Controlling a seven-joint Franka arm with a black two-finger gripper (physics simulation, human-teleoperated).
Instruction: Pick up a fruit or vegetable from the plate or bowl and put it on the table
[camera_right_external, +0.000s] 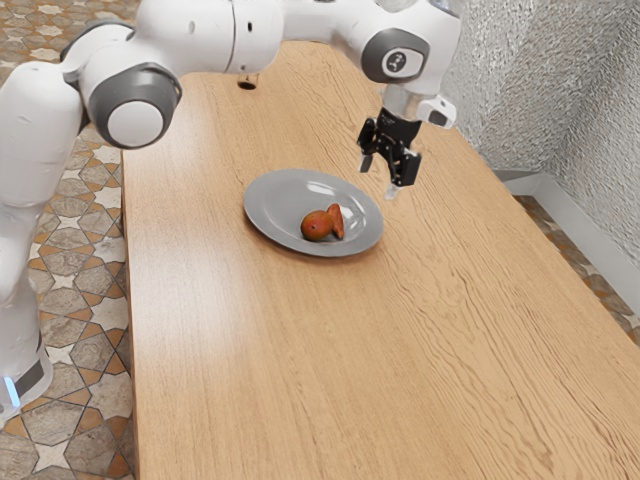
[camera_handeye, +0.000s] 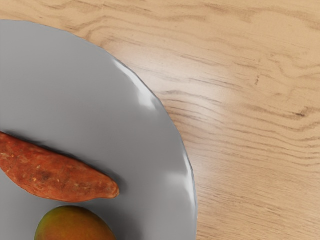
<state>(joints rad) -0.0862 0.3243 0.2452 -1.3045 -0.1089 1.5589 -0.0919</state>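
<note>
Here: my end effector (camera_right_external: 379, 176), one, open, above the bench (camera_right_external: 260, 360). Grey plate (camera_right_external: 280, 198), one, bearing sweet potato (camera_handeye: 55, 172), one, and mango (camera_handeye: 75, 227), one, side by side.

No lettering can be read. A white cap (camera_right_external: 414, 64) on the arm (camera_right_external: 205, 35), at the exterior view's one o'clock, bears an illegible mark (camera_right_external: 397, 61).

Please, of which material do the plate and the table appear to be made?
The plate looks like glazed ceramic, smooth, grey and glossy: bright highlights lie along its rim. It could also be plastic or enamelled metal. The table seems to be light wood with a satin finish, as wavy grain and a soft sheen suggest, though a wood-look laminate is possible.
</note>
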